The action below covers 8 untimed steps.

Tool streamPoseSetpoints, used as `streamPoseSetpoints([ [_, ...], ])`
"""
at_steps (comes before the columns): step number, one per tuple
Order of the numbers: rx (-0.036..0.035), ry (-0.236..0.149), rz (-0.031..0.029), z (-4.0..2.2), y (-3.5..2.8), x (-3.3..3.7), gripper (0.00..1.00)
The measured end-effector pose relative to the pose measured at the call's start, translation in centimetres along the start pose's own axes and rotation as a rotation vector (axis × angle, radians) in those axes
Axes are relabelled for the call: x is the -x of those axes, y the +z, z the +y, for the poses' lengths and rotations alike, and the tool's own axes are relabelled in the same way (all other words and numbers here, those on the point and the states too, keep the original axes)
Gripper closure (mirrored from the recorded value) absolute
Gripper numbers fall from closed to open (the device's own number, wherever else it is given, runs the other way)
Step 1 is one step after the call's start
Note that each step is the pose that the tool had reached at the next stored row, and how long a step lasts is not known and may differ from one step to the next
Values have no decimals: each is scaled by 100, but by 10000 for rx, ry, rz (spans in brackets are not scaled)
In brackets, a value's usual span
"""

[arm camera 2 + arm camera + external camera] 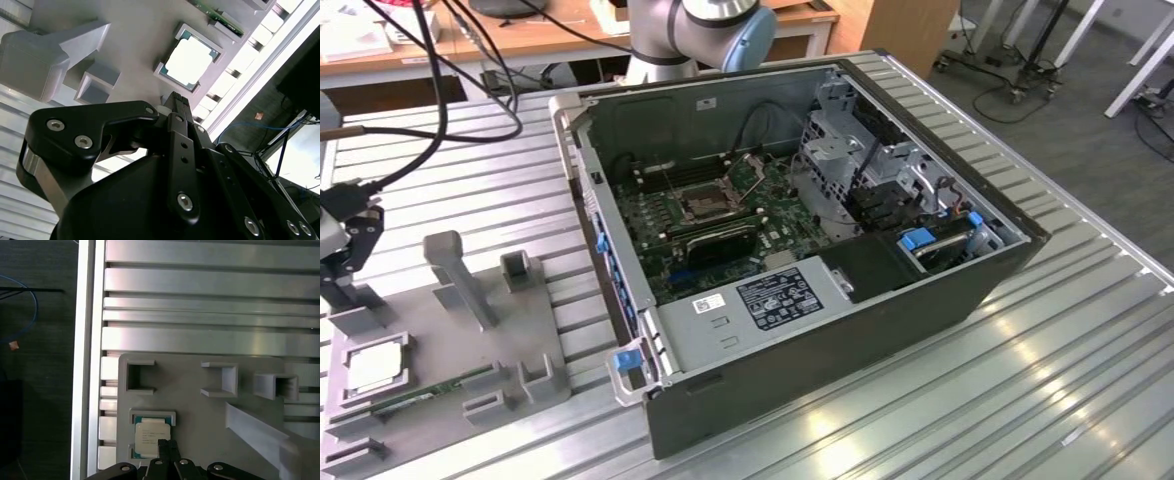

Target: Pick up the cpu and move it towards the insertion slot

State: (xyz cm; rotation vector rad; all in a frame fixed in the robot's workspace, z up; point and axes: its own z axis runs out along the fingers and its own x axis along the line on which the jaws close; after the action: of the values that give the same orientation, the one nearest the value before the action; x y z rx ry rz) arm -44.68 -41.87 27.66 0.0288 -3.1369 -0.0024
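Over the grey tray (pixel 200 415) on the worktop (pixel 200 340), the arm's fingers (pixel 163 447) are hovering clenched together, gripping nothing, near the chip (pixel 150 434) lying in its recess.

An open computer case (pixel 854 340) lies beside a grey tray (pixel 440 350) on a slatted table (pixel 987 400).

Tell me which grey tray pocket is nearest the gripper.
The framed pocket holding the cpu, right at the gripper; the three open-sided pockets beyond it stand empty and farther off.
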Motion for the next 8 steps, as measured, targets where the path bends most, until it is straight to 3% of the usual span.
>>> streamPoseSetpoints([
  [2, 0, -1, -25, 0, 0, -1, 89],
  [8, -1, 2, -27, -2, 0, -3, 89],
])
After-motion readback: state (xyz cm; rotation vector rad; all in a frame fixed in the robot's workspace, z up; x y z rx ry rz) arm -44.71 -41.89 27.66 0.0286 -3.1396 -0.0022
